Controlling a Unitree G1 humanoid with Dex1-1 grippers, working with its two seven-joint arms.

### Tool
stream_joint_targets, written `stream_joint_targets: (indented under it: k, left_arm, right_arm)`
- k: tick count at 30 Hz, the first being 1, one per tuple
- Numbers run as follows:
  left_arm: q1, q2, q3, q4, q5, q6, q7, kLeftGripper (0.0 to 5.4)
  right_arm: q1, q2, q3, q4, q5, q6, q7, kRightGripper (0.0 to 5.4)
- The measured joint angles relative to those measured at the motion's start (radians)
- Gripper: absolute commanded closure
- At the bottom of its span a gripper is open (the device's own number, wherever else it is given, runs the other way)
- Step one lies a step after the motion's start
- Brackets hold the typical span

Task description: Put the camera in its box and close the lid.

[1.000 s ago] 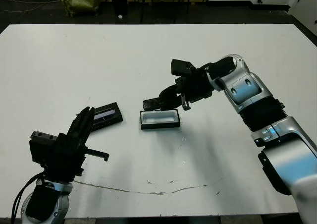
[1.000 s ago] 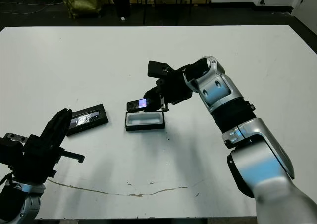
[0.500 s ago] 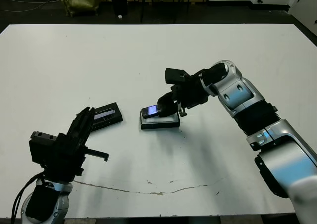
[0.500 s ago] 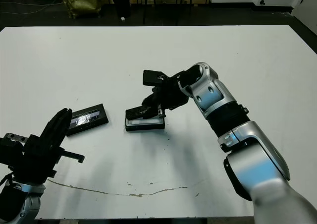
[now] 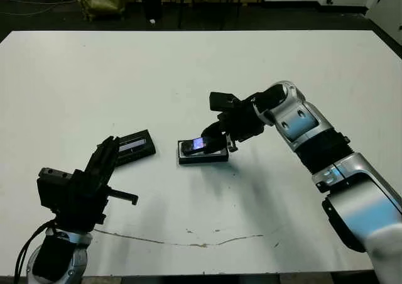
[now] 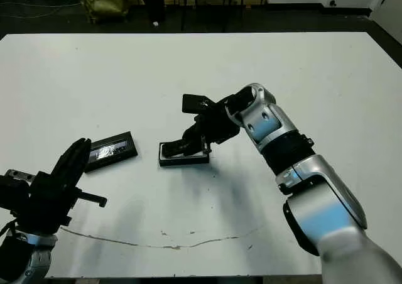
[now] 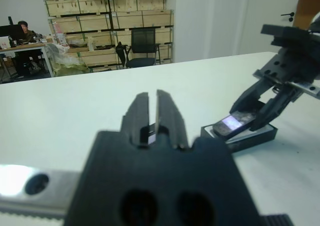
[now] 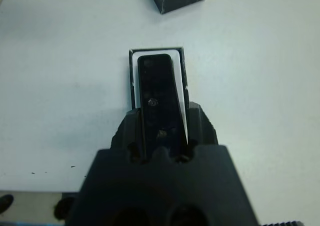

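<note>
The box (image 5: 205, 160), a shallow black tray with white lining, lies mid-table. My right gripper (image 5: 215, 141) is shut on the camera (image 5: 196, 146), a slim black bar. The camera sits tilted, its far end down inside the tray and its near end raised between my fingers (image 8: 199, 127). In the right wrist view the camera (image 8: 159, 93) lines up lengthwise over the box (image 8: 132, 81). The lid (image 5: 135, 146), flat and black with a silvery strip, lies left of the box. My left gripper (image 5: 107, 153) hovers just in front of the lid, shut and holding nothing.
A thin dark scratch (image 5: 188, 243) runs across the table (image 5: 282, 190) near its front edge. Beyond the far edge stand a chair (image 7: 139, 47) and shelves of crates (image 7: 110, 21). A person (image 7: 23, 28) sits at a desk far behind.
My right gripper has come down and a little left with the camera, from above the box until its far end rests in the tray. The left arm and lid have not moved.
</note>
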Motion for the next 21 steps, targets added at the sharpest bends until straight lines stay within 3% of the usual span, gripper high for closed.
stream_joint_targets:
  k: [21]
  left_arm:
    - [0.016, -0.001, -0.008, -0.001, 0.0, -0.005, 0.006, 5.4]
  right_arm:
    - [0.015, 0.01, 0.019, -0.034, -0.027, -0.02, -0.028, 4.78]
